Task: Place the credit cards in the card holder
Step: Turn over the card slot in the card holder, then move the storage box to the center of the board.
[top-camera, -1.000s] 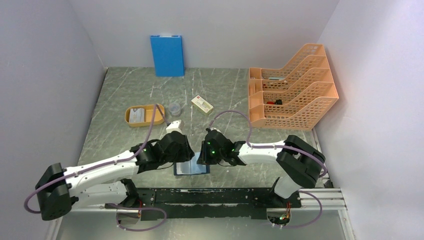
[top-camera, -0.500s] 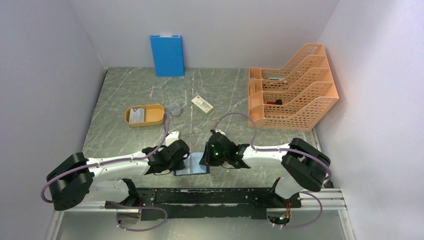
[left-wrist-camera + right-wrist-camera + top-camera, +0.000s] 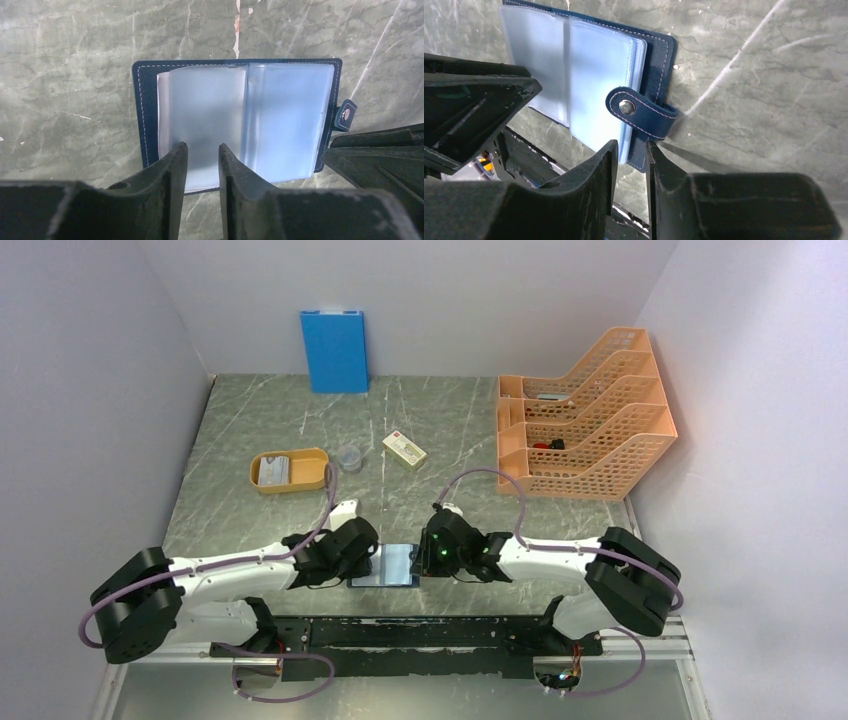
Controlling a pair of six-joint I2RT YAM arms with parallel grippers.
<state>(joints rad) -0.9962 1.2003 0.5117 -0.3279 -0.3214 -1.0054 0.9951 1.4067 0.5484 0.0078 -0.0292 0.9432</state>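
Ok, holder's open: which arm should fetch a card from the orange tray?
Left. The orange tray holding a credit card lies to the far left, nearer that arm, while the right gripper sits at the card holder's tab edge, placed to steady it.

— What's along the back wall?
— A blue folder [image 3: 334,350], upright, upper centre-left. An orange file rack [image 3: 585,415] fills the right.
— And mid-frame?
— An orange oval tray [image 3: 318,472], a small clear cup [image 3: 348,457] just beside it, then a cream box [image 3: 404,450].

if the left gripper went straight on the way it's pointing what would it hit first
Probably the open card holder: its clear sleeves lie right ahead of the left gripper, though the height above them is unclear.
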